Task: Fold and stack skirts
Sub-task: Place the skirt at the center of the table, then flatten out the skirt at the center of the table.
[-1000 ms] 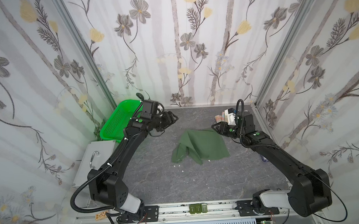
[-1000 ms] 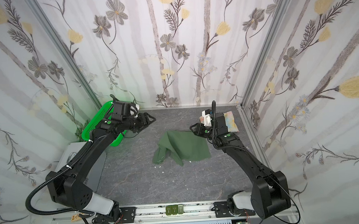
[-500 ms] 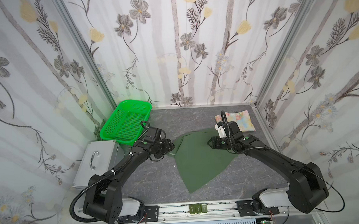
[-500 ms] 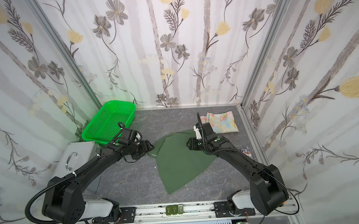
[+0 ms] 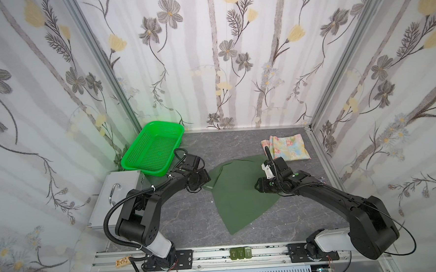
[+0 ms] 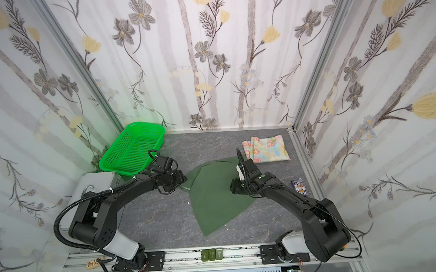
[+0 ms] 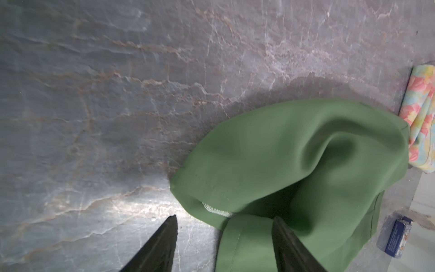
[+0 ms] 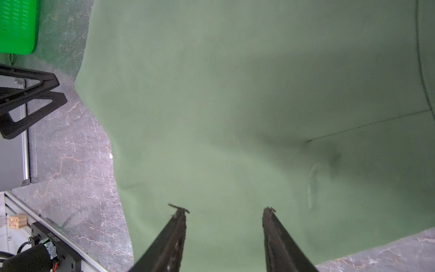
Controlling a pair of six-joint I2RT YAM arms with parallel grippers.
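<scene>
A: Where is the plain dark green fan-shaped cloth skirt [image 5: 236,197]?

B: In the middle of the grey marble-patterned tabletop [image 5: 190,220], spread mostly flat. Its rounded wide end faces the far edge and its narrow tip points at the near edge. The corner toward the left edge is rumpled and folded over on itself, showing a bit of white stitching.

A: And the other one?

B: The pale pastel skirt with pink flowers [image 5: 286,148] lies folded in the far right corner, just beside the green skirt's wide end. I cannot tell in either top view whether the two touch.

A: What about the left gripper [image 7: 224,216]?

B: It sits low at that rumpled corner, jaws apart, clamping nothing. One finger [image 7: 162,242] is over bare tabletop, the other is over the cloth, and a strip of the cloth's edge lies in the gap.

A: The right gripper [image 8: 223,208]?

B: Also released. Its fingers are spread above the part of the skirt toward the right edge, with only flat cloth below. Whether the tips touch the fabric, I cannot tell.

A: Anything else?

B: A bright green plastic mesh basket [image 5: 151,150] in the far left corner, a silver metal case with a handle [image 5: 119,181] by the left edge, and a small dark blue box [image 6: 300,187] near the right edge.
</scene>
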